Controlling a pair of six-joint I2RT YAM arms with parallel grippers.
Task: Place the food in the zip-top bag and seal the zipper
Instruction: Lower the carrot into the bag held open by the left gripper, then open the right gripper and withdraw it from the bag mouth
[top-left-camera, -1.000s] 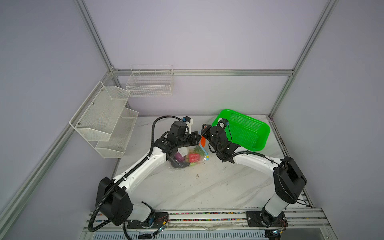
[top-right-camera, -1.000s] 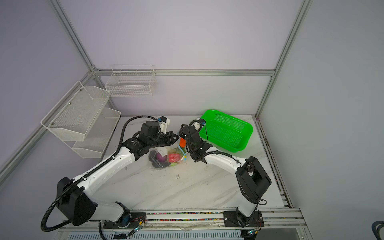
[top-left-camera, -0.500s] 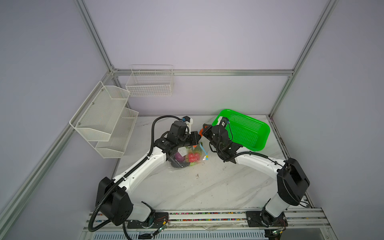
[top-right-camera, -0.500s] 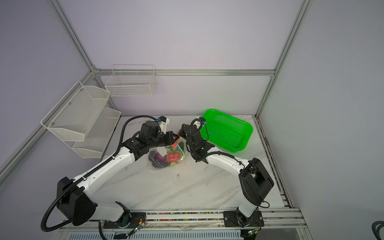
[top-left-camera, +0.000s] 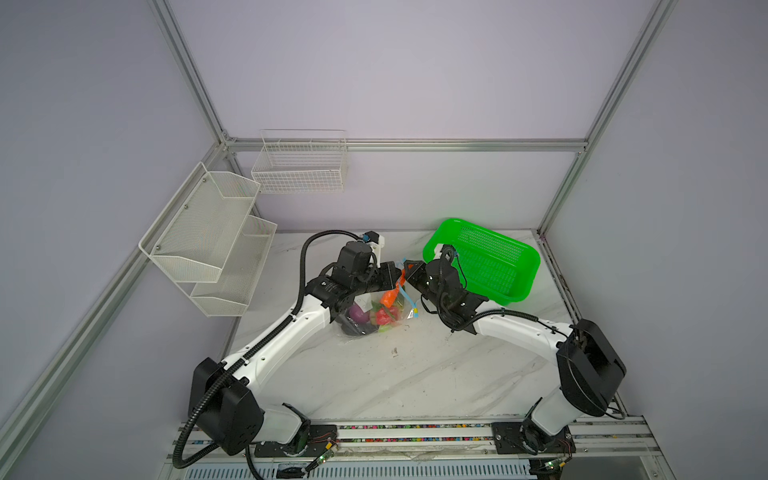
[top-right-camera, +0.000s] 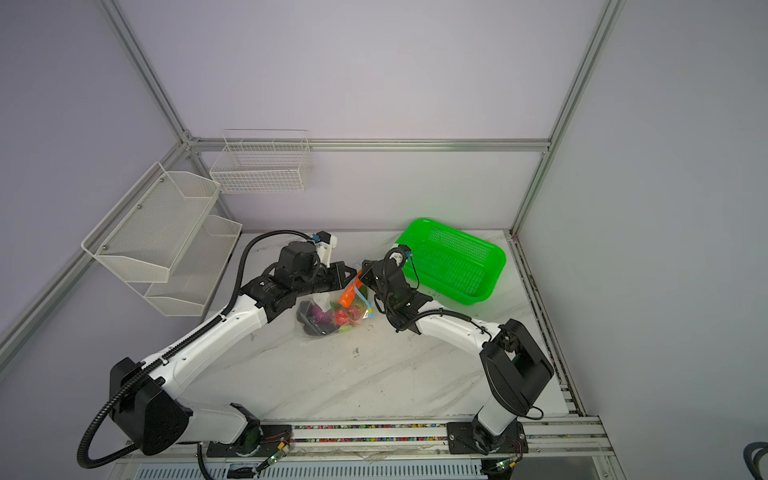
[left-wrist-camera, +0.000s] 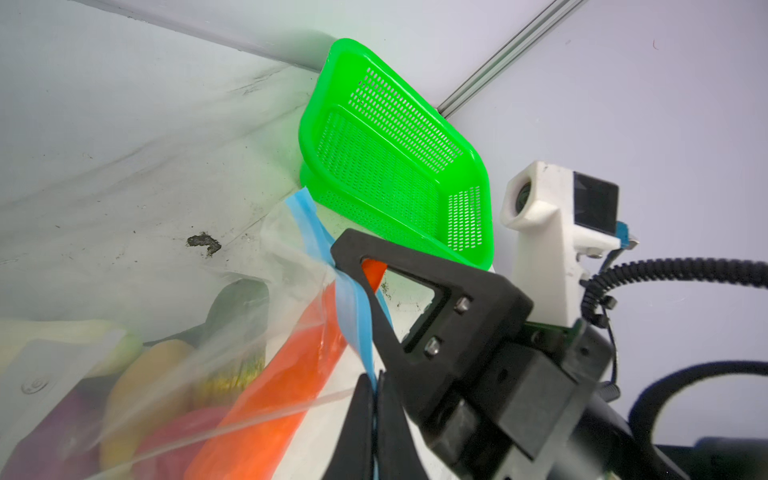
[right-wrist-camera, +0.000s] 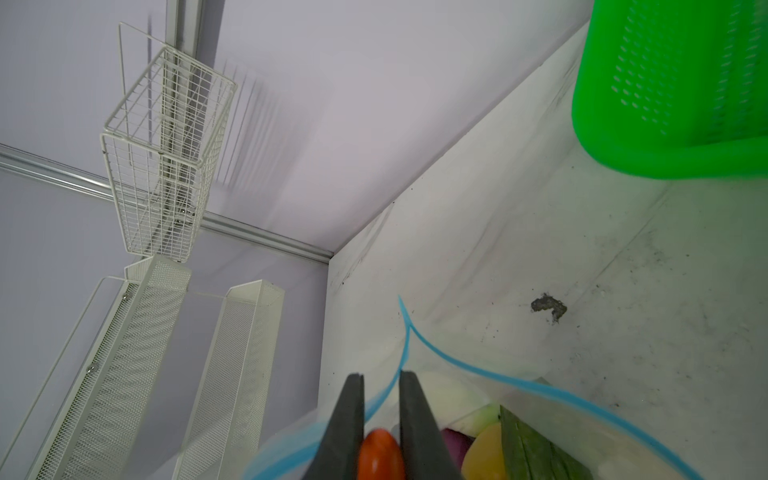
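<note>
Marble table (top-left-camera: 415, 374) fills the lower half of both top views; white mesh shelf (top-left-camera: 208, 232) on the left wall, green basket (top-left-camera: 498, 257) right of centre at the back. Mid-table between the arms, zip-top bag (left-wrist-camera: 282, 245) holds the food (top-left-camera: 374, 318): purple, red, yellow bits. The orange carrot (top-left-camera: 390, 296) leans up inside, top end at the mouth. Blue zipper (left-wrist-camera: 353, 307): left gripper (left-wrist-camera: 374, 376) clamped on it. The right gripper (right-wrist-camera: 382, 376) has its jaws nearly together, pinching the carrot's end, with the strip in the gap too. Yellow slider (top-left-camera: 414, 312) sits at the strip's lower end.
</note>
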